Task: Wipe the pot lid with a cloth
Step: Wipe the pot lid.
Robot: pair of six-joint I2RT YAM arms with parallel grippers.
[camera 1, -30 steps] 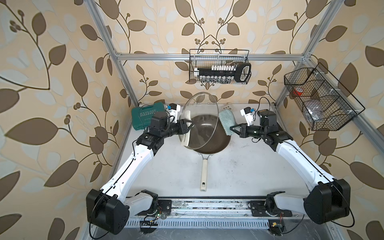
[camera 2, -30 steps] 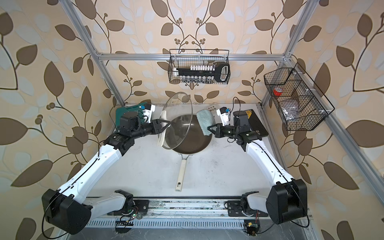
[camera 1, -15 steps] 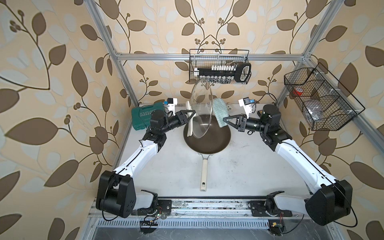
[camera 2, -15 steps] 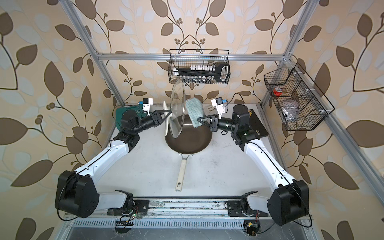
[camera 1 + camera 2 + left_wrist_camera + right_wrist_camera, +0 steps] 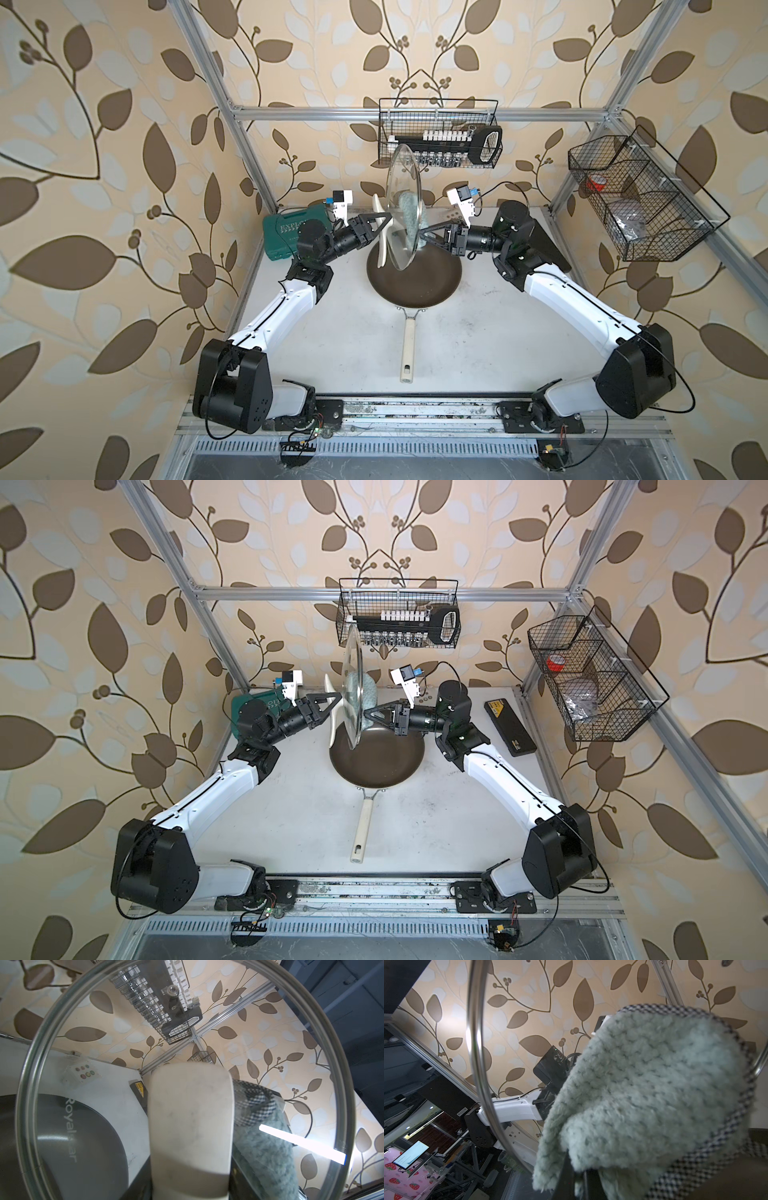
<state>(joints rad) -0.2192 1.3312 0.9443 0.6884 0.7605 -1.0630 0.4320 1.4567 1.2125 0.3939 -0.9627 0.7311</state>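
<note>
Above the table (image 5: pixel 498 332), left jaws clamp lid (image 5: pixel 402 174); right jaws pinch cloth (image 5: pixel 654 1088), seemingly touching.

The round clear glass pot lid (image 5: pixel 352 675) stands upright (in the left gripper (image 5: pixel 335 707)) over the dark brown frying pan (image 5: pixel 380 760), with the pale green-grey cloth (image 5: pixel 369 692) against it.

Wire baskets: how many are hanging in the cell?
2. One black wire basket hangs from the silver back rail; a second, divided black wire basket hangs on the wall at the robot's right. None seem hidden.
</note>
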